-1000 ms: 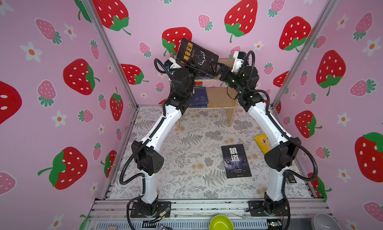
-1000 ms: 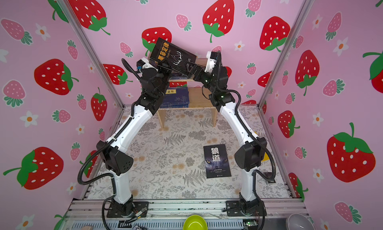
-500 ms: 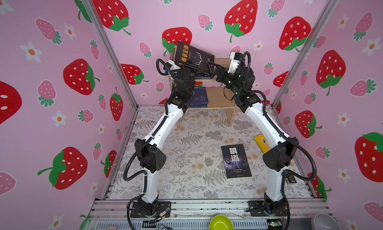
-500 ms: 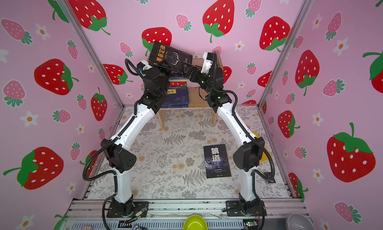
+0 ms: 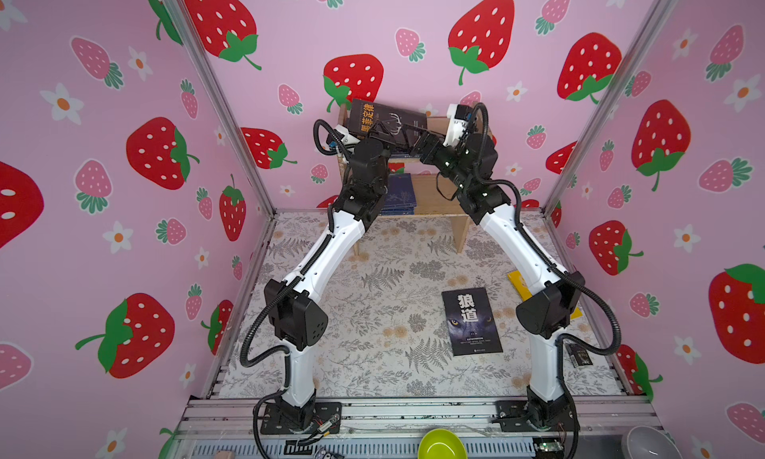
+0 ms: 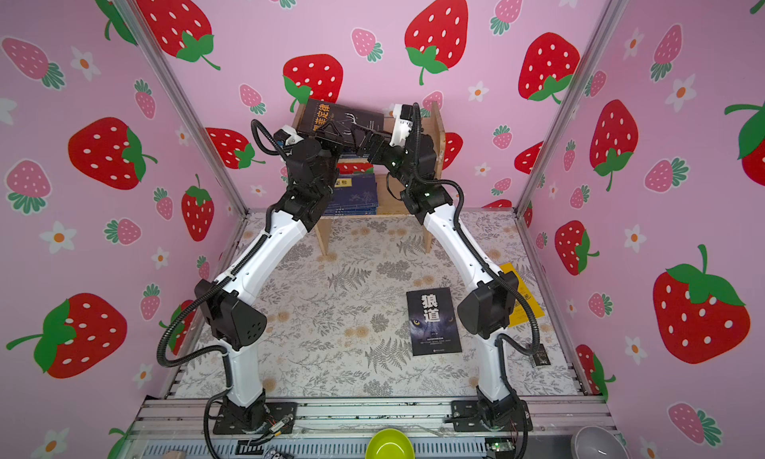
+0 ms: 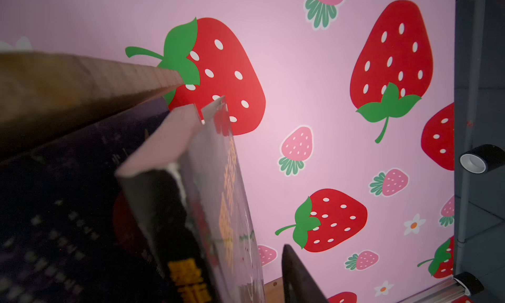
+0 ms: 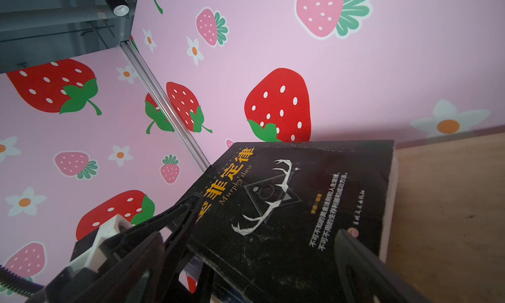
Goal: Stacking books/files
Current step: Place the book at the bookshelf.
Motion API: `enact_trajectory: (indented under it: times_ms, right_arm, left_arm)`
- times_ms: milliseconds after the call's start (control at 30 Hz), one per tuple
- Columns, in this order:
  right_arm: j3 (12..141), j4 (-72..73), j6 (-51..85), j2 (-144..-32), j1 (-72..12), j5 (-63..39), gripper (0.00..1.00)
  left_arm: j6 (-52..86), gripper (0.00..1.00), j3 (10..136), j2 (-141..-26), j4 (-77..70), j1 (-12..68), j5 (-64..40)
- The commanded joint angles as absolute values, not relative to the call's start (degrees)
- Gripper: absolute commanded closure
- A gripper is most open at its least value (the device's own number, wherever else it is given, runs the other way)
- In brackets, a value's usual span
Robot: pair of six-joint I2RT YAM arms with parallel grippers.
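Note:
A black book (image 5: 387,117) with a yellow title and an antler drawing lies tilted on the top board of the wooden shelf (image 5: 439,188), resting on other books. My left gripper (image 5: 381,132) is open at its near edge. In the left wrist view one finger (image 7: 297,277) stands clear of the cover (image 7: 218,195), with wall showing between. My right gripper (image 5: 416,138) is open wide just over the cover (image 8: 287,206), holding nothing. Navy books (image 6: 356,192) are stacked on the lower board. A black wolf book (image 5: 471,321) and a yellow book (image 6: 523,299) lie on the floor mat.
The shelf stands against the back wall between two aluminium corner posts (image 5: 215,105). The right arm's elbow (image 5: 546,308) hangs over part of the yellow book. A green bowl (image 5: 441,446) and a grey bowl (image 5: 650,442) sit beyond the front rail.
My left gripper came down a little, the right one moved left, and the black book came down onto the shelf top. My left gripper, shut on the book before, has opened. The right gripper stayed open.

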State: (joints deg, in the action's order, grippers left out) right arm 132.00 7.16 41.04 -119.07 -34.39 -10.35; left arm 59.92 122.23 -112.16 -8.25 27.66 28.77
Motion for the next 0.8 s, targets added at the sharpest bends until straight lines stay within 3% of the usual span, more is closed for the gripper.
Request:
enact_trajectory:
  times_ms: [0, 167, 267, 500, 767]
  right_arm:
    - [132.36, 3.43, 42.67, -122.73, -34.37, -9.61, 0.02]
    - [132.38, 3.26, 43.89, -122.95, -34.46, -9.94, 0.04]
    - [132.36, 2.76, 43.96, -123.19, -34.8, -10.02, 0.04]
    - [131.85, 1.6, 44.23, -123.26, -35.33, -10.35, 0.05]
    - [130.26, 1.39, 44.13, -122.32, -35.6, -10.5, 0.05]
  left_arm:
    - [59.05, 0.45, 120.89, -108.77, -9.28, 27.78, 31.35]
    - [60.53, 0.25, 120.54, -106.81, -4.2, 26.86, 30.21]
    - [60.41, 0.17, 120.74, -105.63, -0.27, 26.05, 29.27]
    - [59.31, 0.07, 119.17, -100.69, 9.31, 22.52, 24.9]
    - [47.56, 0.03, 117.73, -93.94, 17.97, 15.5, 12.0]
